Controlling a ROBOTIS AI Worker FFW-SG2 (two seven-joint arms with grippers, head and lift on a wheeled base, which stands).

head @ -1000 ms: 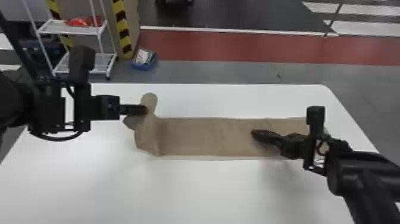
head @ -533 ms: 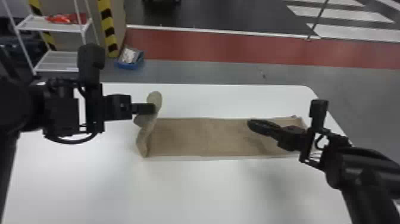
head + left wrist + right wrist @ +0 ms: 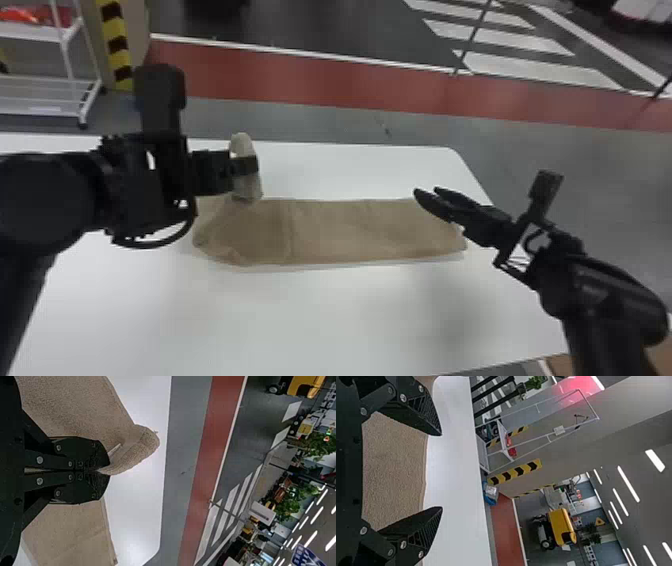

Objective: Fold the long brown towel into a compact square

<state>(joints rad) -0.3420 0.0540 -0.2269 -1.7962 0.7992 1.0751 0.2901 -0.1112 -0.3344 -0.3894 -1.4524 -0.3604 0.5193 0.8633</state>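
The brown towel (image 3: 340, 232) lies as a long strip across the table, its left end raised. My left gripper (image 3: 246, 165) holds that end above the strip, and a rounded flap stands up past its fingers. In the left wrist view, the left gripper (image 3: 104, 471) is closed on the towel's edge (image 3: 134, 451). Over the towel's right end is my right gripper (image 3: 425, 195), fingers parted and holding nothing. The right wrist view has the right gripper (image 3: 442, 471) wide open, with brown towel (image 3: 395, 467) beyond its fingers.
The white table (image 3: 300, 320) extends on all sides of the towel. Past its far edge, a white wheeled rack (image 3: 70, 50) stands at the back left, beside a black-and-yellow striped post (image 3: 117, 45).
The head view has shifted. My left gripper has moved rightward over the strip, carrying the towel's end. The right gripper, which was lower over the towel, stands farther right, its fingers now visibly apart.
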